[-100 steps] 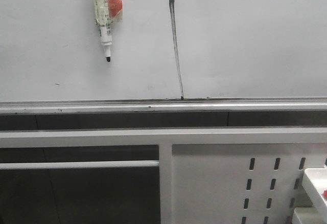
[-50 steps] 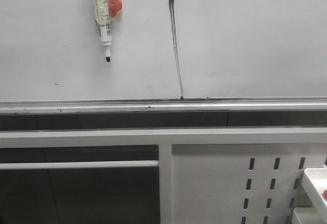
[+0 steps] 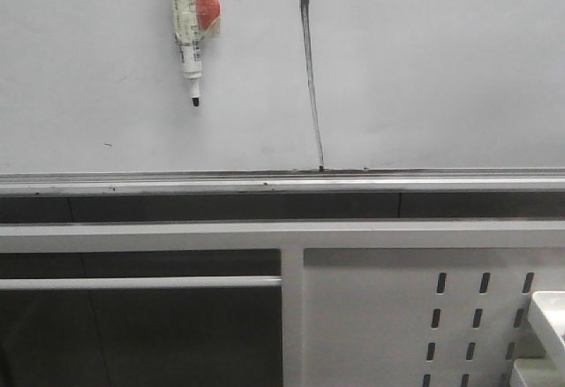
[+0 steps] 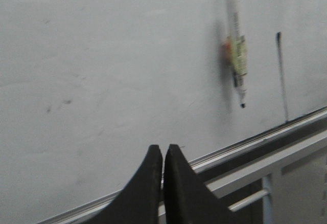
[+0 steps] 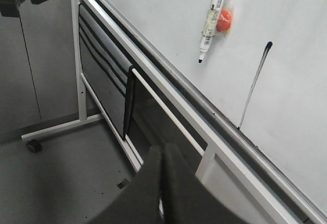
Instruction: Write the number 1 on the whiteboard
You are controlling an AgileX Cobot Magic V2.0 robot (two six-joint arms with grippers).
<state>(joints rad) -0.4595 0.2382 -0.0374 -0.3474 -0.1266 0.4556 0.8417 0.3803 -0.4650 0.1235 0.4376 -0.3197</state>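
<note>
Number 1 (image 3: pixel 311 82) drawn on whiteboard (image 3: pixel 441 69), running down to the rail; uncapped marker (image 3: pixel 188 34) parked beside it (apparently stuck on by a red holder); left tool (image 4: pixel 163 155) and right tool (image 5: pixel 163 155) pressed together, empty, clear of board.

1. The white-barrelled black-tipped marker (image 3: pixel 187 34) on the whiteboard is cut off at its upper end by the front view's top edge.
2. Its label print is too small to read.
3. The left wrist view is blurred.
4. The white slotted metal panel (image 3: pixel 424 316) runs past the bottom edge.
</note>
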